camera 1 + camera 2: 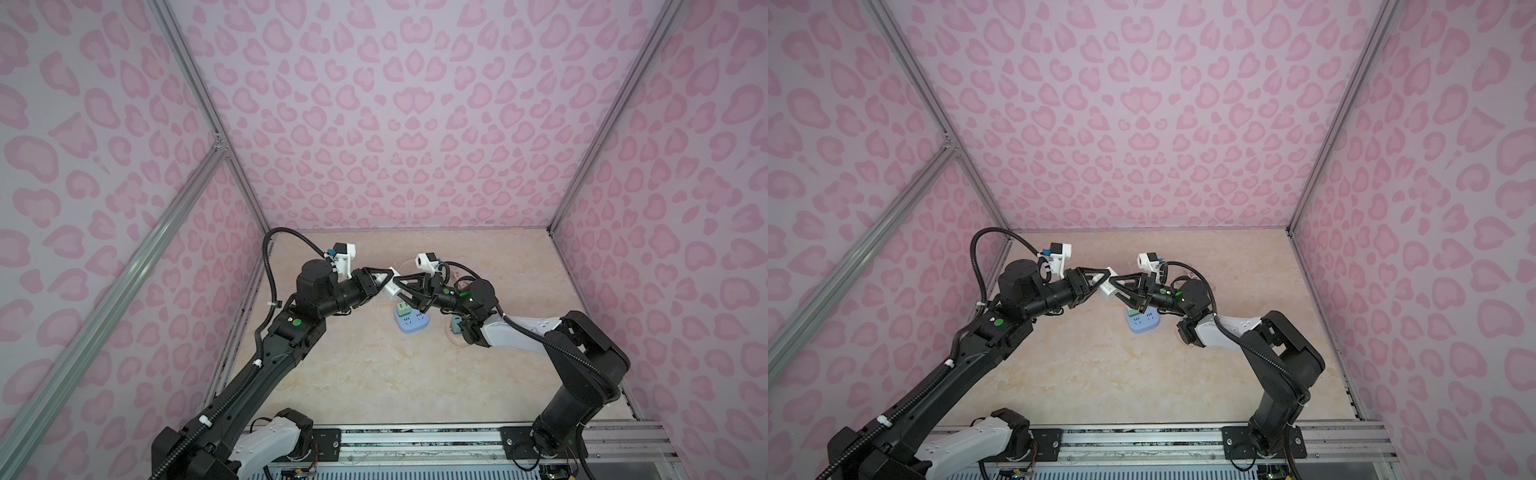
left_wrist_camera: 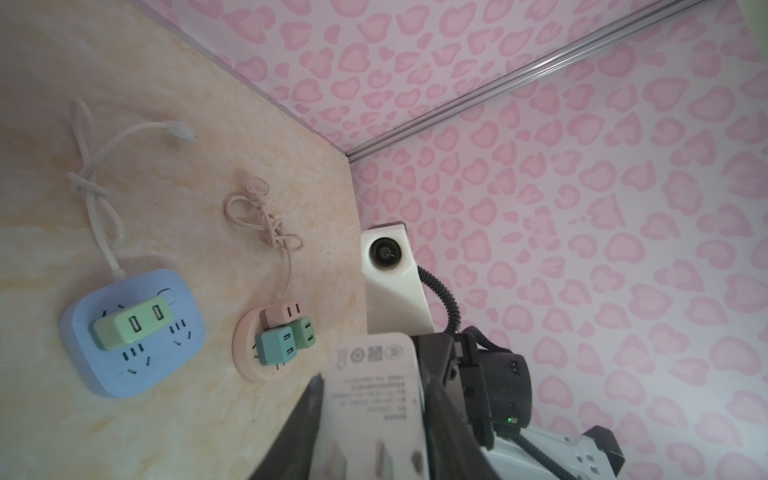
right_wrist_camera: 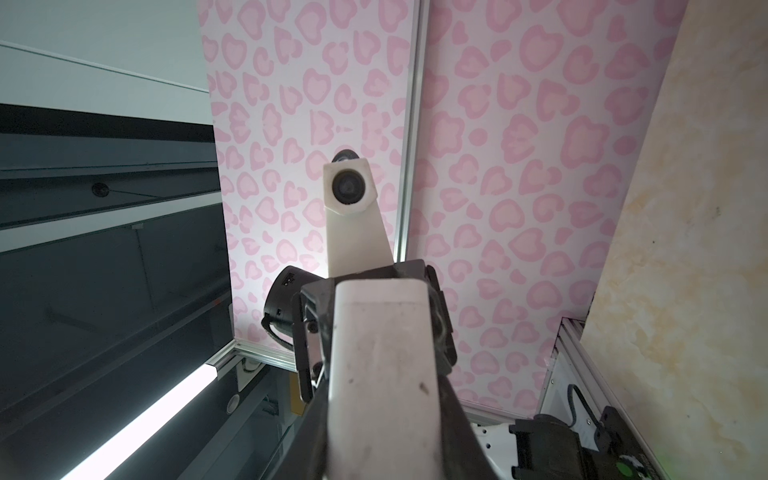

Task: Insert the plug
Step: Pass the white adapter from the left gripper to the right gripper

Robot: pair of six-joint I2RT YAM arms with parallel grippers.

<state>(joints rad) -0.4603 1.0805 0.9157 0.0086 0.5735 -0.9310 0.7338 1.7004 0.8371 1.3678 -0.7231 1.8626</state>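
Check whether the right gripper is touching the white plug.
Touching. The right wrist view shows the white plug clamped in the right gripper, with no gap on either side.

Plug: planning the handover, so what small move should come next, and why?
Probably the right gripper opens. It and the left gripper both clamp the plug in mid-air; the left wrist view faces the strip, which has free sockets, so the left could carry it down.

The white plug (image 3: 382, 374) looks like matt, scuffed plastic. The blue power strip (image 2: 99, 374) is smooth plastic; the marbled tabletop (image 2: 166, 436) looks smooth.
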